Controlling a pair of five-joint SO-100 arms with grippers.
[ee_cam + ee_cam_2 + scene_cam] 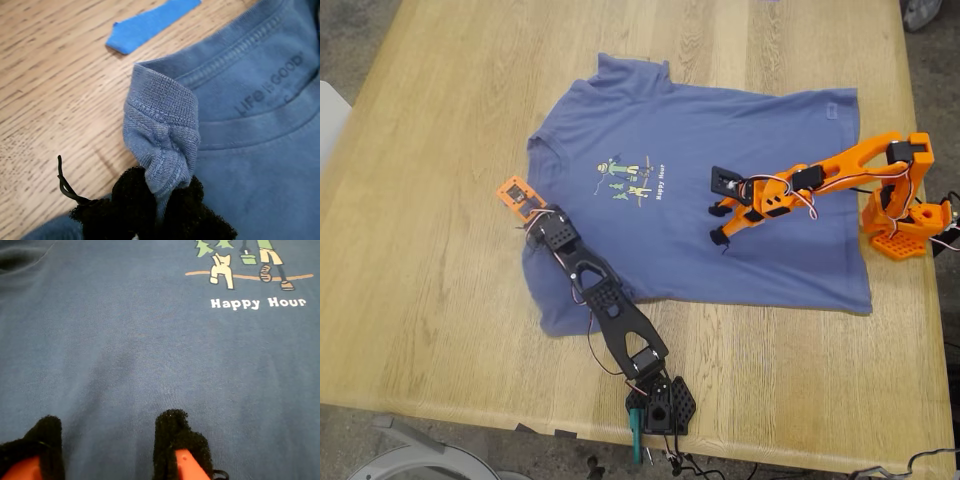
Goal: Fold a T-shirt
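The T-shirt [720, 190] lies spread flat on the table [430, 290], its neck toward the exterior view's left and its hem toward the right. One arm reaches in from the table's near edge, and my first gripper [535, 228] sits at the collar [162, 117], with a bunch of the collar pinched up between its jaws. A scrap of tape [150, 25] lies on the bare wood just beyond the neckline. The other arm stands at the exterior view's right edge and stretches over the shirt's body; my second gripper [720, 210] hangs with parted jaws above the cloth, near the chest print [245, 262], which lies ahead of it.
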